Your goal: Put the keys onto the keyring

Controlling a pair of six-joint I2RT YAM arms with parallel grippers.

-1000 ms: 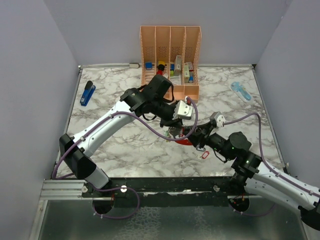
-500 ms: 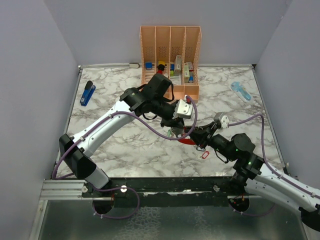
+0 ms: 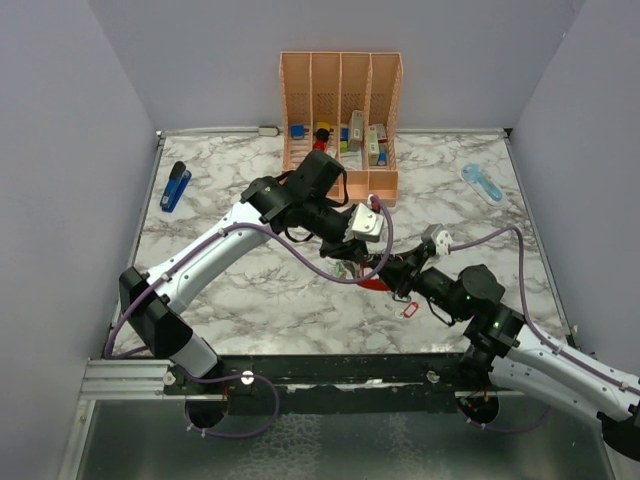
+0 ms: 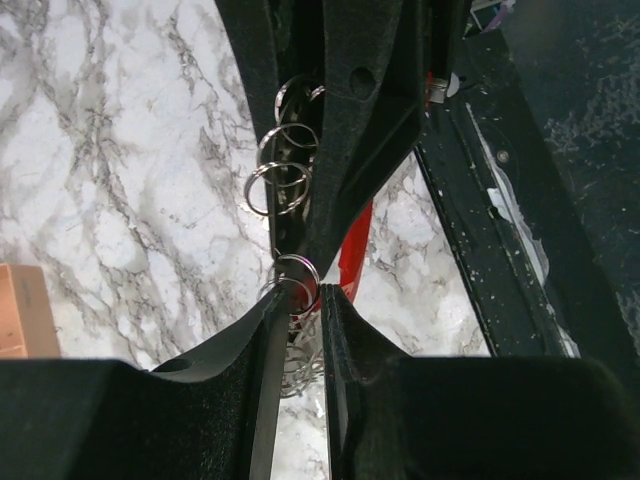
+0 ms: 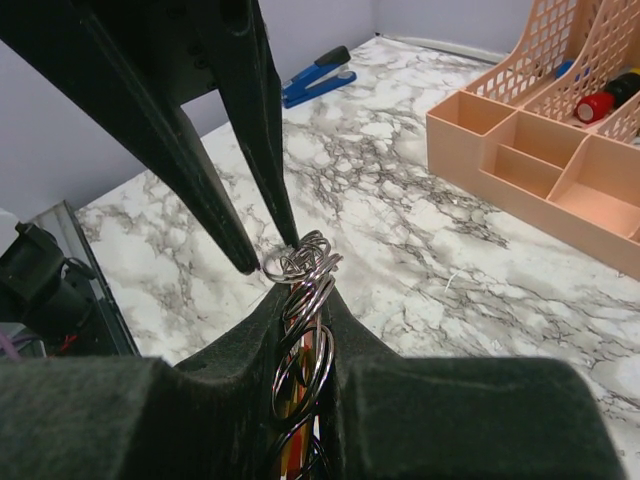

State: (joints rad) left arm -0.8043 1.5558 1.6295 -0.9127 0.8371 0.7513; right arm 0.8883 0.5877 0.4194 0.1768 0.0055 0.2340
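The two arms meet over the middle of the marble worktop, a little toward its near edge. The right tool is clenched on the key bunch. What shows of the bunch is a stack of silver split rings standing up between its black pads, with a streak of yellow and red lower down. In the left wrist view the same rings hang in a loose chain along the right tool's fingers.

The left tool comes in from the far left and meets the bunch tip to tip. Its fingers stand narrowly parted, with the topmost ring lying right at the tips. I cannot tell whether they pinch that ring or only touch it.

The keyring sits directly beneath the two tools, and only a red edge of it peeks out on the near side. A small red loop lies just near and right of it. A peach organiser stands at the far edge, a blue stapler lies far left, and a pale blue object lies far right.
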